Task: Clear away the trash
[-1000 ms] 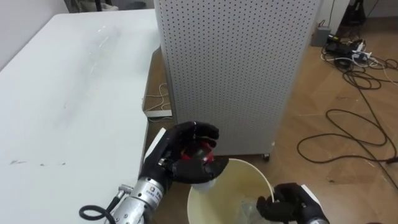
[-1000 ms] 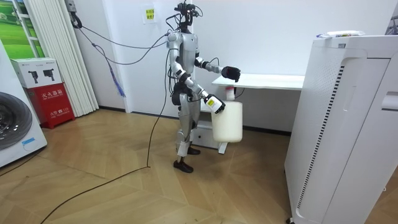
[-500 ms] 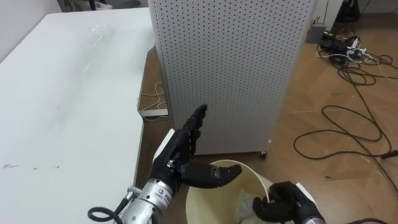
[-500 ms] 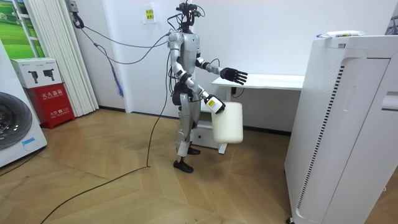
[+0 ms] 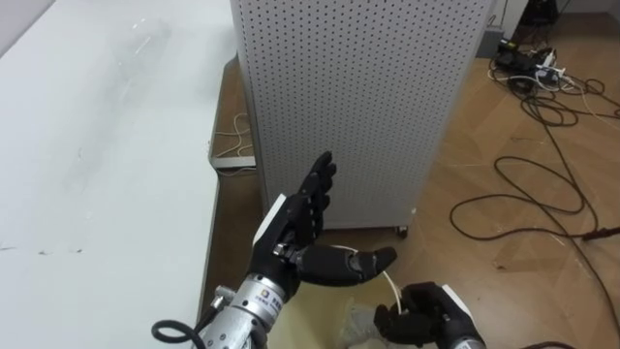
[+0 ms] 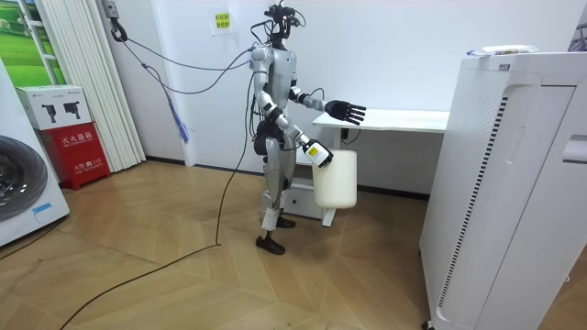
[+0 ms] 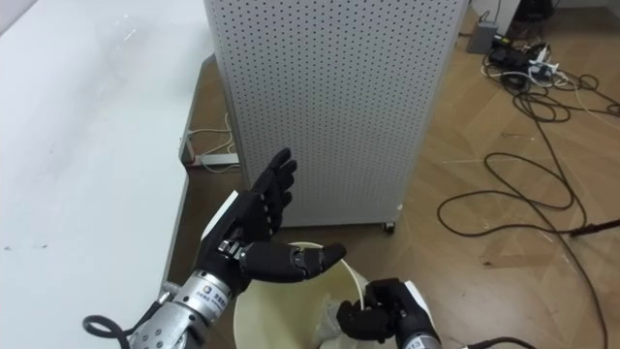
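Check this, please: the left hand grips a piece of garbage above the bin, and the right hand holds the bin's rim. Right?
Not quite. In the left eye view the left hand is open above the bin, fingers straight, gripping nothing. The right hand does hold the bin's rim.

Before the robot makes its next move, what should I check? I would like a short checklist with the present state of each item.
1. Left hand free: ok, open above the bucket, holding nothing.
2. Bucket held: ok, right hand curled on its rim.
3. Bucket contents: not empty, a clear crumpled plastic item is inside near the right hand.
4. Garbage on the table: cannot tell, a faint clear shape lies near its far end.
5. Floor for walking: not ok, cables lie beside the perforated cabinet.
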You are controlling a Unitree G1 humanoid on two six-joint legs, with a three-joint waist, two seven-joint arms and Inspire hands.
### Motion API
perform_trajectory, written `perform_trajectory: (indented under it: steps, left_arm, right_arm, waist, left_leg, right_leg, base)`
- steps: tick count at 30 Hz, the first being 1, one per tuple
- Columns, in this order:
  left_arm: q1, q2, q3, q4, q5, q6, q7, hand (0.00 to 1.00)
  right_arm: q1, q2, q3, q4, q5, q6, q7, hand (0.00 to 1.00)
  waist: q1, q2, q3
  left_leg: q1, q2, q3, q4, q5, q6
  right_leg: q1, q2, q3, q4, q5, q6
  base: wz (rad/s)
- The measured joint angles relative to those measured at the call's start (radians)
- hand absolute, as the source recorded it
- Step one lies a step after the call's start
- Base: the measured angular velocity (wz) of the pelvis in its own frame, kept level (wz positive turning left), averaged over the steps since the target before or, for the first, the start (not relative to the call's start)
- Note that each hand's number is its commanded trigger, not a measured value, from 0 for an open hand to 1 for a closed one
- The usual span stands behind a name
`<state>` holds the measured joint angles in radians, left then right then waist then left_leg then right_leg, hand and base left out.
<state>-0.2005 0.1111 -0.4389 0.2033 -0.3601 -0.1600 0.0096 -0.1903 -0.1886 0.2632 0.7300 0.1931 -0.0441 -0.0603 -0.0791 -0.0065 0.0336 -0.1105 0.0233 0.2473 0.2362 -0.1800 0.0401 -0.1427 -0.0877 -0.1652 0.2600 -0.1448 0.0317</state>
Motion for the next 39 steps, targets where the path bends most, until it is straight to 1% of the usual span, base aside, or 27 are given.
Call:
perform_trajectory:
  steps: [4, 7, 9, 10, 11, 13, 14, 16, 18, 19, 20, 21, 22, 23, 24, 25, 26, 27, 28, 29, 31, 33, 34, 35, 36, 38, 39]
  left_arm:
    - [0.001, 0.003, 0.001, 0.000, 0.012, 0.000, 0.006, 0.00]
    - [0.001, 0.010, 0.010, -0.016, 0.036, 0.000, 0.021, 0.00]
    - [0.001, 0.024, 0.012, -0.061, 0.043, 0.000, 0.027, 0.00]
    - [0.001, 0.026, 0.016, -0.068, 0.044, -0.001, 0.030, 0.00]
    - [0.001, 0.028, 0.028, -0.071, 0.049, -0.002, 0.034, 0.00]
    - [0.002, 0.029, 0.044, -0.071, 0.050, -0.002, 0.053, 0.00]
    - [0.001, 0.037, 0.052, -0.071, 0.050, -0.004, 0.061, 0.00]
    - [0.001, 0.039, 0.066, -0.071, 0.050, -0.004, 0.069, 0.00]
    - [0.001, 0.037, 0.087, -0.071, 0.049, -0.005, 0.077, 0.00]
    - [0.001, 0.035, 0.090, -0.071, 0.049, -0.005, 0.081, 0.00]
    - [0.002, 0.034, 0.098, -0.071, 0.054, -0.006, 0.089, 0.00]
    - [0.007, 0.032, 0.106, -0.071, 0.071, -0.006, 0.095, 0.00]
    - [0.009, 0.033, 0.107, -0.071, 0.071, -0.006, 0.096, 0.00]
    - [0.009, 0.034, 0.110, -0.072, 0.071, -0.007, 0.096, 0.00]
    - [0.011, 0.038, 0.118, -0.071, 0.070, -0.006, 0.096, 0.00]
    - [0.015, 0.037, 0.124, -0.071, 0.069, -0.006, 0.097, 0.00]
    - [0.023, 0.037, 0.134, -0.072, 0.068, -0.006, 0.096, 0.00]
    - [0.030, 0.036, 0.145, -0.072, 0.069, -0.006, 0.096, 0.00]
    - [0.034, 0.036, 0.148, -0.072, 0.070, -0.006, 0.096, 0.00]
    - [0.040, 0.037, 0.152, -0.072, 0.071, -0.006, 0.096, 0.00]
    - [0.043, 0.035, 0.154, -0.074, 0.084, -0.006, 0.097, 0.00]
    - [0.048, 0.036, 0.164, -0.085, 0.109, -0.007, 0.098, 0.00]
    - [0.058, 0.039, 0.168, -0.100, 0.115, -0.013, 0.108, 0.00]
    - [0.066, 0.040, 0.171, -0.113, 0.122, -0.018, 0.118, 0.00]
    - [0.076, 0.043, 0.173, -0.124, 0.138, -0.024, 0.129, 0.00]
    - [0.085, 0.045, 0.176, -0.132, 0.161, -0.041, 0.137, 0.00]
    - [0.085, 0.045, 0.179, -0.135, 0.173, -0.044, 0.139, 0.00]
  right_arm:
    - [0.008, -0.012, -0.008, -0.004, 0.006, 0.000, -0.015, 1.00]
    - [0.032, -0.014, -0.029, -0.046, -0.001, 0.000, -0.025, 1.00]
    - [0.086, -0.019, -0.049, -0.128, -0.002, 0.000, -0.030, 1.00]
    - [0.096, -0.019, -0.050, -0.143, 0.001, 0.000, -0.031, 1.00]
    - [0.100, -0.016, -0.050, -0.149, 0.003, 0.000, -0.031, 1.00]
    - [0.100, -0.014, -0.050, -0.151, 0.003, 0.000, -0.028, 1.00]
    - [0.103, -0.012, -0.049, -0.151, 0.006, 0.000, -0.026, 1.00]
    - [0.103, -0.010, -0.049, -0.153, 0.008, 0.000, -0.023, 1.00]
    - [0.107, -0.010, -0.049, -0.155, 0.024, 0.000, -0.025, 1.00]
    - [0.108, -0.011, -0.049, -0.155, 0.034, 0.000, -0.026, 1.00]
    - [0.109, -0.013, -0.049, -0.155, 0.045, 0.000, -0.024, 1.00]
    - [0.118, -0.013, -0.049, -0.155, 0.045, 0.000, -0.021, 1.00]
    - [0.125, -0.013, -0.049, -0.155, 0.045, 0.000, -0.021, 1.00]
    - [0.135, -0.016, -0.049, -0.155, 0.045, 0.000, -0.022, 1.00]
    - [0.136, -0.016, -0.049, -0.154, 0.043, 0.000, -0.024, 1.00]
    - [0.136, -0.016, -0.049, -0.154, 0.041, 0.000, -0.024, 1.00]
    - [0.137, -0.016, -0.049, -0.154, 0.038, 0.000, -0.024, 1.00]
    - [0.137, -0.015, -0.048, -0.154, 0.037, 0.000, -0.022, 1.00]
    - [0.138, -0.014, -0.048, -0.154, 0.037, 0.000, -0.020, 1.00]
    - [0.140, -0.010, -0.048, -0.154, 0.036, 0.000, -0.016, 1.00]
    - [0.142, -0.010, -0.049, -0.156, 0.031, 0.000, -0.007, 1.00]
    - [0.142, -0.010, -0.049, -0.157, 0.033, -0.006, -0.002, 1.00]
    - [0.142, -0.013, -0.049, -0.157, 0.036, -0.010, -0.001, 1.00]
    - [0.142, -0.013, -0.049, -0.157, 0.037, -0.011, -0.002, 1.00]
    - [0.142, -0.012, -0.048, -0.157, 0.034, -0.011, -0.001, 1.00]
    - [0.142, -0.013, -0.049, -0.157, 0.026, -0.014, 0.007, 1.00]
    - [0.142, -0.017, -0.049, -0.157, 0.017, -0.018, 0.010, 1.00]
  waist:
    - [-0.002, 0.002, -0.0014]
    - [-0.005, 0.007, -0.0055]
    - [-0.013, 0.009, -0.0092]
    - [-0.013, 0.009, -0.0095]
    - [-0.012, 0.007, -0.0108]
    - [-0.011, 0.011, -0.0137]
    - [-0.011, 0.011, -0.0145]
    - [-0.010, 0.011, -0.0156]
    - [-0.005, 0.010, -0.0157]
    - [-0.003, 0.010, -0.0159]
    - [0.001, 0.012, -0.0170]
    - [0.004, 0.013, -0.0197]
    - [0.003, 0.012, -0.0231]
    - [0.003, 0.004, -0.0282]
    - [0.004, -0.007, -0.0271]
    - [0.004, -0.007, -0.0267]
    - [0.007, -0.005, -0.0270]
    - [0.007, -0.004, -0.0273]
    - [0.007, -0.005, -0.0271]
    - [0.002, -0.007, -0.0264]
    - [0.004, -0.011, -0.0280]
    - [0.010, -0.010, -0.0280]
    - [0.016, -0.010, -0.0280]
    - [0.027, -0.008, -0.0275]
    - [0.036, -0.007, -0.0274]
    - [0.033, -0.006, -0.0276]
    - [0.032, -0.005, -0.0283]
  left_leg:
    - [0.010, 0.000, 0.003, -0.001, 0.000, 0.000]
    - [0.019, 0.000, 0.018, 0.000, 0.000, 0.000]
    - [0.020, 0.000, 0.026, 0.000, 0.000, 0.000]
    - [0.023, 0.000, 0.031, 0.000, 0.000, 0.000]
    - [0.034, 0.001, 0.054, 0.001, 0.000, 0.000]
    - [0.053, -0.001, 0.079, 0.001, -0.003, 0.002]
    - [0.063, 0.000, 0.106, 0.005, -0.007, 0.004]
    - [0.071, 0.001, 0.132, 0.011, -0.014, 0.007]
    - [0.069, 0.004, 0.150, 0.017, -0.023, 0.013]
    - [0.069, 0.008, 0.158, 0.017, -0.024, 0.014]
    - [0.062, 0.028, 0.196, 0.013, -0.029, 0.021]
    - [0.064, 0.046, 0.226, 0.020, -0.033, 0.026]
    - [0.070, 0.055, 0.249, 0.018, -0.034, 0.027]
    - [0.080, 0.062, 0.289, 0.015, -0.029, 0.019]
    - [0.086, 0.060, 0.305, 0.034, -0.027, 0.009]
    - [0.083, 0.063, 0.306, 0.052, -0.031, 0.007]
    - [0.076, 0.067, 0.295, 0.079, -0.041, 0.005]
    - [0.065, 0.073, 0.271, 0.104, -0.052, 0.001]
    - [0.062, 0.077, 0.258, 0.112, -0.055, 0.000]
    - [0.059, 0.090, 0.244, 0.135, -0.068, -0.005]
    - [0.059, 0.103, 0.244, 0.158, -0.079, -0.011]
    - [0.062, 0.105, 0.243, 0.160, -0.080, -0.014]
    - [0.063, 0.104, 0.241, 0.161, -0.079, -0.017]
    - [0.064, 0.102, 0.224, 0.161, -0.080, -0.021]
    - [0.062, 0.094, 0.177, 0.161, -0.083, -0.026]
    - [0.058, 0.080, 0.115, 0.156, -0.085, -0.029]
    - [0.052, 0.078, 0.102, 0.156, -0.085, -0.032]
  right_leg:
    - [-0.001, -0.001, 0.005, 0.011, 0.000, 0.000]
    - [-0.010, -0.002, 0.025, 0.029, 0.000, 0.000]
    - [-0.021, -0.003, 0.027, 0.043, 0.000, 0.000]
    - [-0.024, -0.003, 0.027, 0.048, 0.000, 0.000]
    - [-0.025, -0.004, 0.027, 0.054, 0.000, 0.000]
    - [-0.023, -0.003, 0.028, 0.059, 0.005, -0.007]
    - [-0.028, -0.003, 0.025, 0.074, 0.007, -0.010]
    - [-0.043, -0.003, 0.026, 0.093, 0.012, -0.018]
    - [-0.059, 0.001, 0.026, 0.092, 0.037, -0.025]
    - [-0.061, 0.002, 0.024, 0.084, 0.047, -0.026]
    - [-0.060, 0.002, 0.002, 0.071, 0.063, -0.028]
    - [-0.055, -0.013, -0.045, 0.124, 0.041, -0.036]
    - [-0.045, -0.020, -0.074, 0.162, 0.016, -0.029]
    - [-0.019, -0.042, -0.113, 0.204, -0.030, -0.018]
    - [-0.006, -0.050, -0.110, 0.195, -0.051, -0.016]
    - [-0.004, -0.048, -0.112, 0.185, -0.055, -0.022]
    - [-0.008, -0.042, -0.108, 0.169, -0.058, -0.033]
    - [-0.004, -0.029, -0.105, 0.156, -0.059, -0.052]
    - [0.001, -0.024, -0.106, 0.153, -0.057, -0.056]
    - [0.002, -0.014, -0.104, 0.151, -0.057, -0.060]
    - [0.002, 0.002, -0.086, 0.154, -0.060, -0.064]
    - [-0.004, 0.012, -0.070, 0.156, -0.058, -0.069]
    - [-0.013, 0.021, -0.053, 0.157, -0.056, -0.073]
    - [-0.018, 0.028, -0.036, 0.156, -0.052, -0.079]
    - [-0.020, 0.038, -0.021, 0.155, -0.049, -0.084]
    - [-0.019, 0.043, -0.024, 0.155, -0.050, -0.089]
    - [-0.020, 0.044, -0.024, 0.156, -0.052, -0.091]
  base:
    - [-0.08]
    - [-0.20]
    - [-0.14]
    - [-0.29]
    - [-0.47]
    - [-0.53]
    - [-0.56]
    - [-0.56]
    - [-0.51]
    - [-0.58]
    - [-0.54]
    - [-0.46]
    - [-0.25]
    - [-0.24]
    - [-0.27]
    - [-0.40]
    - [-0.44]
    - [-0.46]
    - [-0.35]
    - [-0.21]
    - [-0.27]
    - [-0.37]
    - [-0.47]
    - [-0.61]
    - [-0.48]
    - [-0.18]
    - [0.00]
